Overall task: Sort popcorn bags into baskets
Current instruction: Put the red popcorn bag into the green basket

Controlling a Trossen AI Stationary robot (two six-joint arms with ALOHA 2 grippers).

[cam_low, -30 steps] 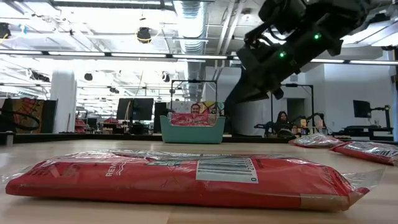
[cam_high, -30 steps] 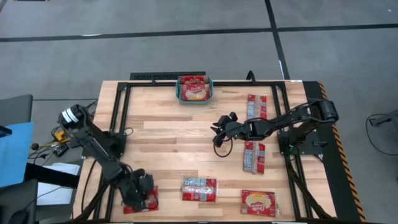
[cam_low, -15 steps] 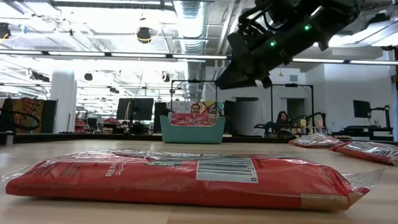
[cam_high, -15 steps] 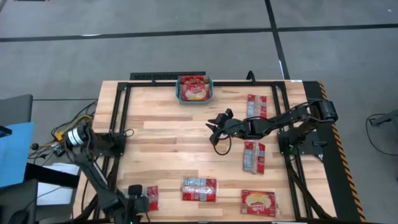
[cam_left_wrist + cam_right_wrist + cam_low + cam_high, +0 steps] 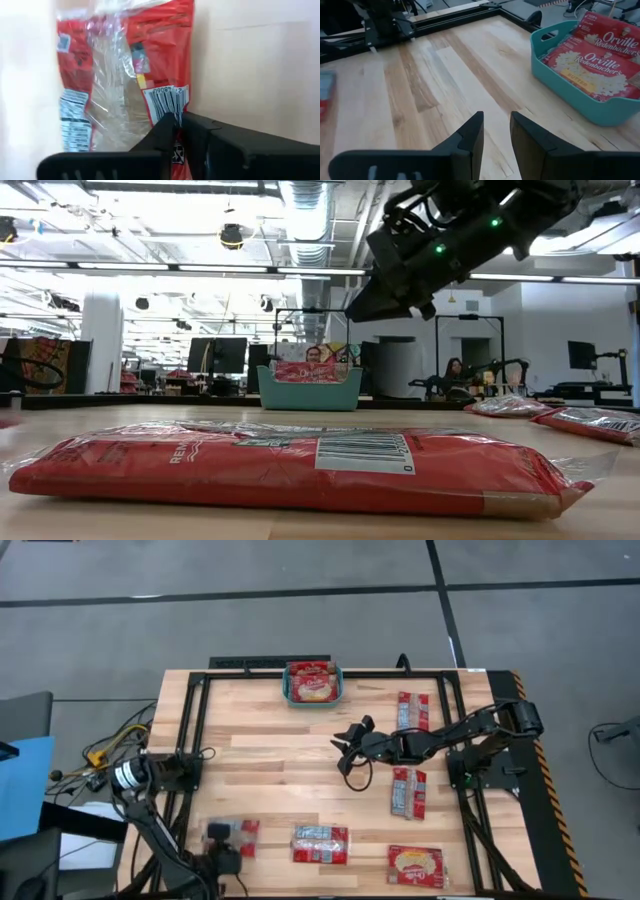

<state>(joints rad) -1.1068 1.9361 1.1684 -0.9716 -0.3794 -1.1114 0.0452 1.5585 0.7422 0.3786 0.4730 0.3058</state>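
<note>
Red popcorn bag (image 5: 150, 75) pinched at edge by left gripper (image 5: 177, 131); thin wrapper could slip; right gripper (image 5: 495, 131) empty, fingers slightly apart.

I read "Orville Redenbacher's" on two bags (image 5: 600, 55) in the bin (image 5: 580, 107); one says "BUTTER".

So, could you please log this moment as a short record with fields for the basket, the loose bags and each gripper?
basket: teal basket at the table's far edge, popcorn bags inside
loose bags: four flat on the table
left gripper: shut on a bag at the near left corner
right gripper: empty, fingers apart, above mid-table, pointing left across the table
</note>
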